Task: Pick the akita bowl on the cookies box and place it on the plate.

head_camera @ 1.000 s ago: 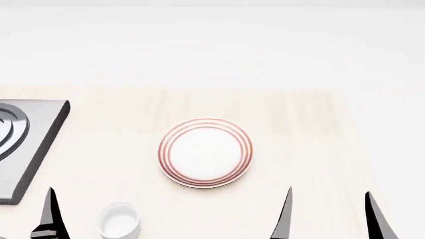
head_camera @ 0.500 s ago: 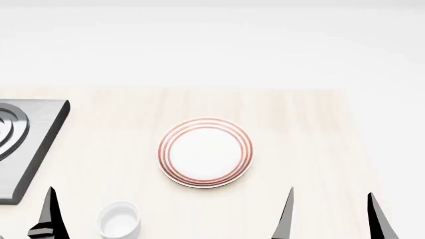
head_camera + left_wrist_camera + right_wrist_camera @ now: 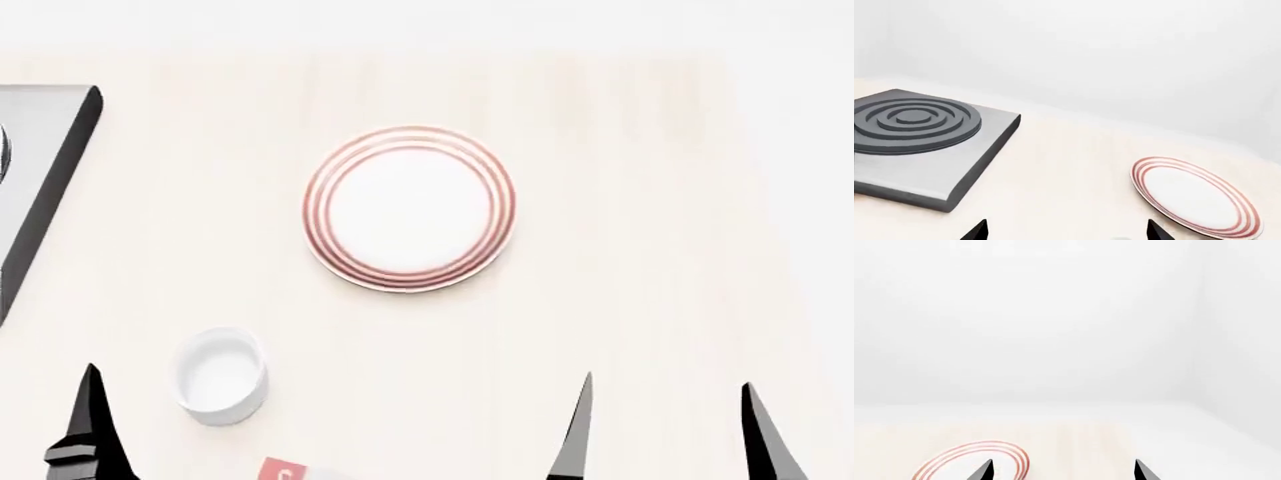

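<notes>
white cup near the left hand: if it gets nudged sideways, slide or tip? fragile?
Probably slides rather than tips: the white cup looks squat, about as wide as tall, standing upright on the smooth wooden table. It looks empty, so likely light. Its glossy, ceramic-like look suggests it is rigid, slippery and possibly chippable.

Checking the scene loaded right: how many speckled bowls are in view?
0. Only the plate, a dark grey stove, a white cup and a red box corner at the head view's bottom edge show; bowls may sit below the frame.

Pale matt wood-grain table [image 3: 641, 250]
</notes>
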Controlling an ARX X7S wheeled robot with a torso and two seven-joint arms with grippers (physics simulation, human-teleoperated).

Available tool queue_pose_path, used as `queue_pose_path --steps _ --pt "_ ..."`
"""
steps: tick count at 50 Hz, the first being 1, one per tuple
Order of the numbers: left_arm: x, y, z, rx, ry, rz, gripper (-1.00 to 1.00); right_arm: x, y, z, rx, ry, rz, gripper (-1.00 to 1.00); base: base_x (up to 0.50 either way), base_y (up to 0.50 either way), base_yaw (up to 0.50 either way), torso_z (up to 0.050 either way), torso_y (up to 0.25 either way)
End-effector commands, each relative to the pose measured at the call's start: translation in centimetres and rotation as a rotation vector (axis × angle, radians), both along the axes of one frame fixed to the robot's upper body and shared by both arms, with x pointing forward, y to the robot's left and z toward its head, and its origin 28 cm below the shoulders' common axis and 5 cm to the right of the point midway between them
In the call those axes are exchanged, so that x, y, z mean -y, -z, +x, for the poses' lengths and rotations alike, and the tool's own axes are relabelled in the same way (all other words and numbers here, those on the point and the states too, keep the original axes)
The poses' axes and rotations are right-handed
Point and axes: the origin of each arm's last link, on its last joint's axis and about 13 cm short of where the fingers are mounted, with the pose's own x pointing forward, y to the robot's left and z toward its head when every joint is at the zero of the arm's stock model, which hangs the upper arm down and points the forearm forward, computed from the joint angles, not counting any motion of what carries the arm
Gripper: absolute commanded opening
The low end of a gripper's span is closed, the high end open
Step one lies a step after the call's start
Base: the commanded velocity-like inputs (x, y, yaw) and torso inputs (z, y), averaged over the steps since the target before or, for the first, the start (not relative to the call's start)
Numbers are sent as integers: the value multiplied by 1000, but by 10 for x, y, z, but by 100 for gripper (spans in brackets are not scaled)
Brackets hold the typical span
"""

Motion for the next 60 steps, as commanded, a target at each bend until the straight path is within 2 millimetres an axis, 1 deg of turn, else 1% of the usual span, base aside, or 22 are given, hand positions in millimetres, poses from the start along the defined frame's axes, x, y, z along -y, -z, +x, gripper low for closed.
queue_pose_path --steps 1,20,21,24,25,28,29,31,32,34,36,37,39,41,43,45,48,51,52,54,57,60 --pt "0 0 0 5 -4 3 100 0 0 0 0 -1 -6 100 0 0 0 0 -250" --pt "0 2 -1 1 -6 0 100 0 1 0 -2 -8 -9 100 0 0 0 0 -250" --pt "0 1 0 1 -27 5 100 0 1 0 -8 -11 -7 100 0 0 0 0 -250" --pt "0 1 2 -23 -33 4 100 1 1 2 -37 -20 9 100 0 0 0 0 0" --pt "0 2 3 -32 -43 35 100 1 1 4 -62 -27 14 100 0 0 0 0 0" --pt "-1 0 3 -35 -53 58 100 2 1 5 -87 -37 24 100 0 0 0 0 0" --pt "-2 -2 4 -34 -52 55 100 2 0 6 -132 -64 31 100 0 0 0 0 0" --pt "-4 -4 6 -31 -67 76 100 1 -1 7 -151 -84 5 100 0 0 0 0 0" --pt "-6 -4 8 -47 -53 105 100 0 -4 4 -164 -130 -10 100 0 0 0 0 0" --pt "-9 -6 11 -52 -65 105 100 1 -8 5 -158 -112 -22 100 0 0 0 0 0" --pt "-12 -10 13 -67 -59 99 100 3 -14 7 -180 -139 -49 100 0 0 0 0 0" --pt "-16 -13 15 -85 -59 106 100 5 -20 9 -185 -142 -86 100 0 0 0 0 0" --pt "-18 -15 17 -100 -55 141 100 7 -28 12 -198 -141 -136 100 0 0 0 0 0" --pt "-21 -20 18 -93 -74 153 100 9 -37 15 -190 -135 -180 100 0 0 0 0 0" --pt "-22 -23 21 -115 -93 162 100 11 -44 17 -183 -123 -208 100 0 0 0 0 0" --pt "-23 -27 22 -100 -109 179 100 12 -52 20 -189 -125 -233 100 0 0 0 0 0" --pt "-23 -30 21 -93 -115 191 100 12 -60 21 -194 -142 -247 100 0 0 0 0 0" --pt "-24 -33 22 -103 -124 202 100 11 -67 21 -227 -250 -306 100 0 0 0 0 0" --pt "-24 -34 23 -107 -116 206 100 11 -70 22 -217 -235 -305 100 0 0 0 0 0" --pt "-24 -37 23 -102 -106 221 100 10 -76 22 -235 -293 -324 100 0 0 0 0 0" --pt "-25 -42 23 -89 -102 221 100 8 -85 20 -229 -326 -383 100 0 0 0 0 0" --pt "-26 -45 22 -86 -99 215 100 7 -95 19 -255 -375 -397 100 0 0 0 0 0"
